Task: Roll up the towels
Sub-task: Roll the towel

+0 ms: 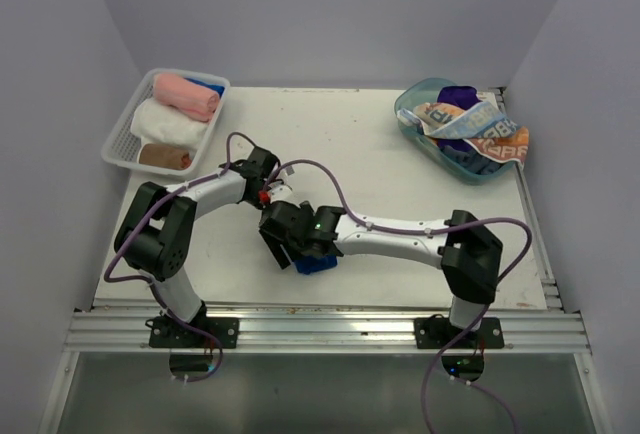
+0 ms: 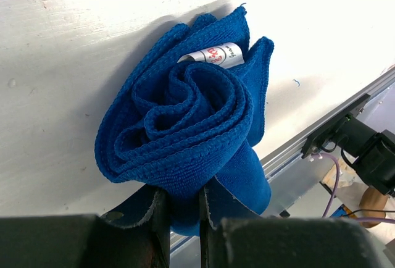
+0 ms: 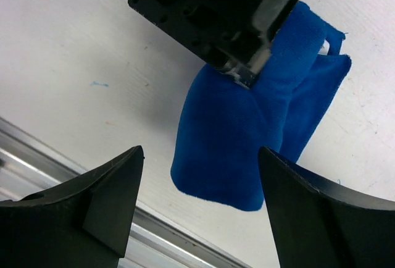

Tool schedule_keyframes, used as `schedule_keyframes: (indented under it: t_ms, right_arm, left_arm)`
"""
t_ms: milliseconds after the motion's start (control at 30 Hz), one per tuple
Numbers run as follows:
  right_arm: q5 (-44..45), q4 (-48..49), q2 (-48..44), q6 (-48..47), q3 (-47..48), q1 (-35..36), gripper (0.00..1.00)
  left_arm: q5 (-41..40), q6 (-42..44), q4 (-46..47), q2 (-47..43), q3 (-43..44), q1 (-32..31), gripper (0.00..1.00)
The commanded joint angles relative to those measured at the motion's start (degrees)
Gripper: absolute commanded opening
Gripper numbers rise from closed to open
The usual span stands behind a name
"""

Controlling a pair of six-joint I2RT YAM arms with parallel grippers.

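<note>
Item: one rolled blue towel (image 2: 185,120), which I held pinched in my narrow left gripper (image 2: 182,201) by the counter's (image 1: 350,134) near edge, with my right gripper (image 3: 200,154) spread wide and empty just beside it.

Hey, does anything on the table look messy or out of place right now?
Two things. The blue towel pinched in the left jaws is a loose, lopsided roll with its white label poking out. At the far right, the printed towel spills over the rim of the teal tub.
</note>
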Motion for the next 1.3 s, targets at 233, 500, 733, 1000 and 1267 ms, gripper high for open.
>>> schedule_keyframes:
  t_ms: [233,500,733,1000,1267]
  right_arm:
    - [9.1,-5.4,11.7,4.3,4.4,2.2,0.6]
    - [6.7,1.6,3.2,5.1,-4.2,0.4,0.0]
    - [-5.4,20.2,-7.8,6.3,-19.0,-6.2,0.0]
    - [-21.5,38.7,-12.6,14.3,-33.7,-12.1,0.0]
    - [-32.8,62.6,-10.3,26.0,-44.2,-16.3,0.0]
  left_arm:
    - [-2.1,-0.9,-1.7,-1.0,-0.6,-0.3,0.09]
    - [-1.9,-1.2,-2.5,-3.7,1.2,0.0,0.52]
    - [-0.7,-1.7,-3.1,-8.0,3.0,1.9,0.77]
    - [2.3,-2.9,0.7,-8.5,-0.4,2.1,0.77]
    - [6.0,-4.6,7.2,-7.7,-5.3,0.9,0.76]
